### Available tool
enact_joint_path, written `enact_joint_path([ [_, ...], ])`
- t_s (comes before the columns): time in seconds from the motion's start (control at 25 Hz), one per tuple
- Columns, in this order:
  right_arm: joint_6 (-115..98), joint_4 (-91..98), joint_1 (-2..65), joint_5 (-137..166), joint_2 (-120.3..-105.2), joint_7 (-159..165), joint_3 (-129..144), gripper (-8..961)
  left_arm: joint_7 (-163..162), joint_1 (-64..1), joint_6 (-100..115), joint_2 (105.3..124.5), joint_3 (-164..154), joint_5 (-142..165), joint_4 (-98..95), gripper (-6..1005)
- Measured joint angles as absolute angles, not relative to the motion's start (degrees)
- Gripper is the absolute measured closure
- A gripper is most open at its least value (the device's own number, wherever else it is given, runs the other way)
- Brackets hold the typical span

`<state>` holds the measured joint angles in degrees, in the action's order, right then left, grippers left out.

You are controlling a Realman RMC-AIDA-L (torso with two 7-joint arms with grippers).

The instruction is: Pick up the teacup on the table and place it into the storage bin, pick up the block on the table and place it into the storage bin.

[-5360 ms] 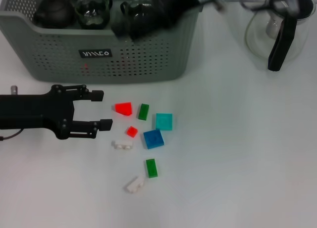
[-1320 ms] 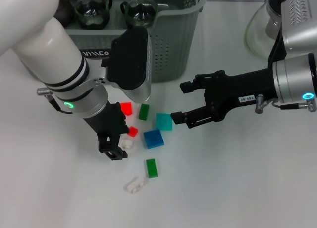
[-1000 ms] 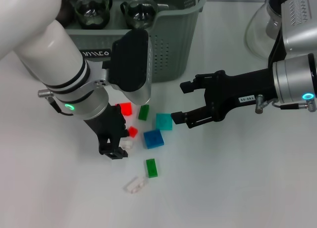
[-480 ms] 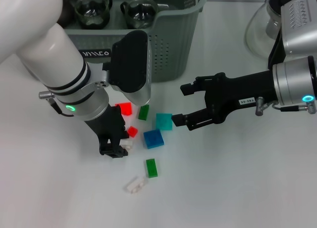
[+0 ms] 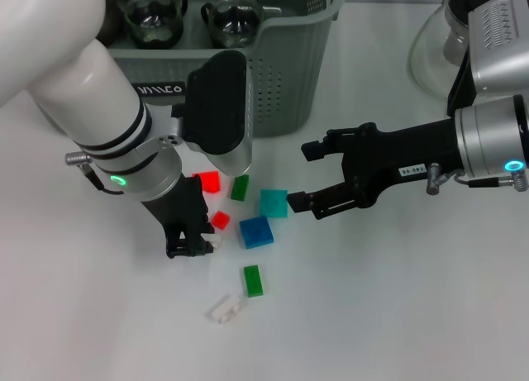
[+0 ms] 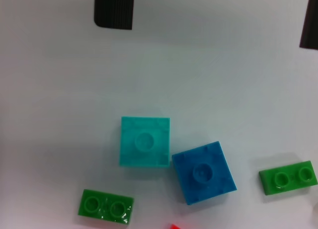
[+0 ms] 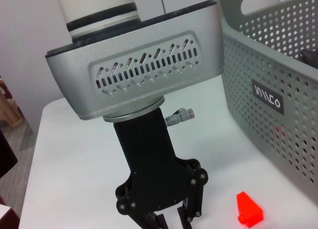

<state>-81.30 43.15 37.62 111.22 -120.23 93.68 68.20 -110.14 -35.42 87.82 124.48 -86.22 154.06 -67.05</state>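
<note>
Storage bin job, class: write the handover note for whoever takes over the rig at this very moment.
Left gripper: down on a small white block beside the red ones; whether it grips cannot be seen.
Right gripper: open, empty, hovering beside the cyan block.
Storage bin: teacups already inside.
Left to do: the blocks all lie on the table; none is in the bin.

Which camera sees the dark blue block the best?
The left wrist view: the dark blue block shows in it from straight above, its round stud plain, beside the turquoise block. The head view shows it whole but small. The right wrist view does not show it.
</note>
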Motion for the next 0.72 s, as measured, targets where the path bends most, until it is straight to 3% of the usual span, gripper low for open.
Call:
enact_joint_path([
  [0.44,-81.3,43.1,37.5,111.3,-120.21,93.7,68.2,8,-111.1,-35.6,88.3,124.45,-86.1,154.4,-67.3,847],
  [0.72,-81.3,43.1,37.3,111.3,-120.07,93.7,68.2,8,-110.9,-33.5,96.9,124.32,-76.3,152.6,-77.3,839],
])
